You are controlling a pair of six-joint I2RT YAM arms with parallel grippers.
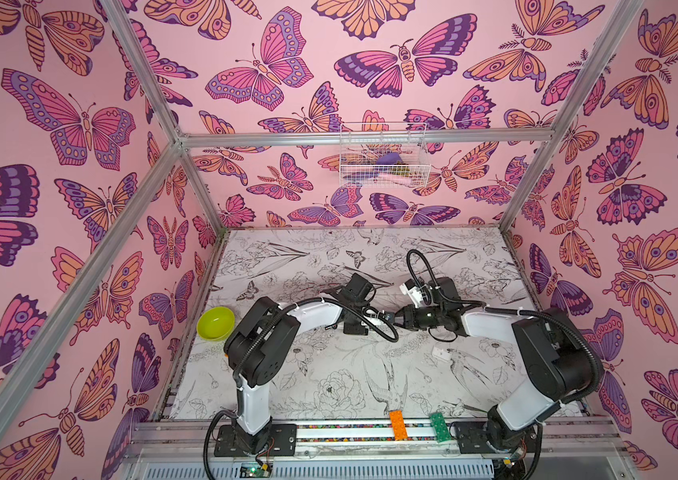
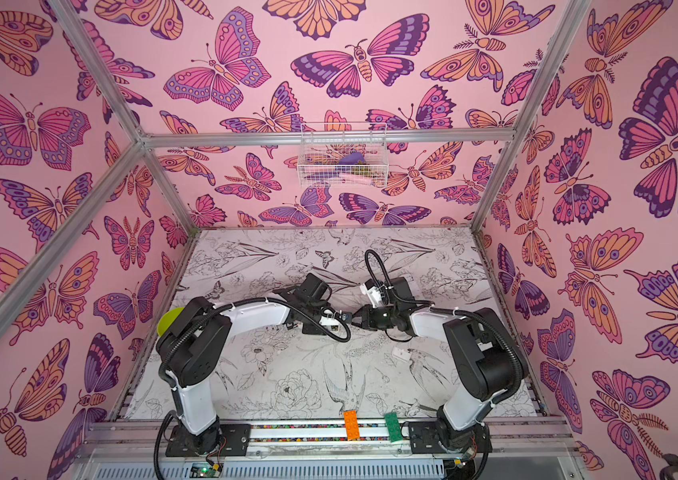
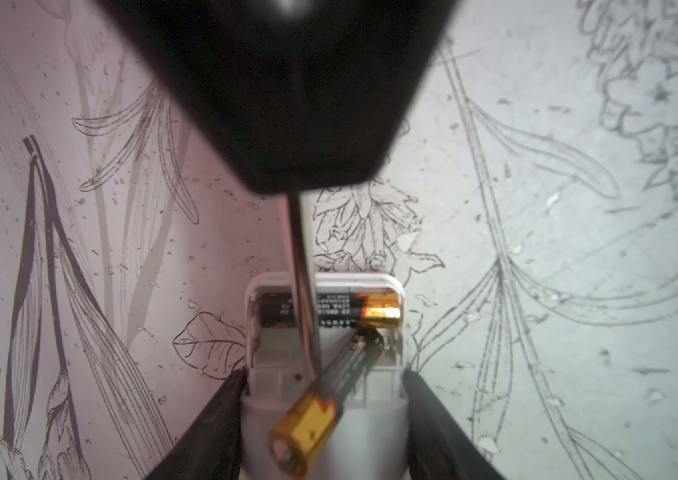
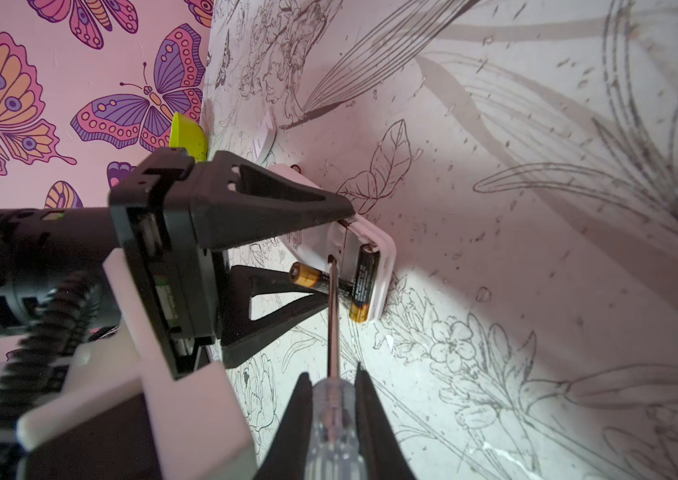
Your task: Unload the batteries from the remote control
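Mid tabletop (image 1: 329, 365), the left gripper (image 3: 324, 372) pinches the remote (image 3: 374, 432). The right gripper (image 4: 332, 370) pinches the screwdriver (image 4: 333, 316). One battery (image 3: 329, 386) sticks up.

A lime-green round plastic bowl (image 1: 215, 323) is set at the left edge of the floral-printed white counter (image 1: 279, 386). A white wire basket (image 1: 354, 176) is hung on the back wall's aluminium rail (image 1: 266, 139). An orange studded plastic brick (image 1: 398, 424) and a green studded plastic brick (image 1: 439, 427) are laid across the front metal rail (image 1: 350, 432), near each other.

A clear-handled screwdriver (image 4: 333, 324) and tilted black-gold battery (image 3: 325, 390) obstruct the white plastic remote (image 3: 271, 382); floral-print table (image 1: 329, 374) lies free toward six o'clock.
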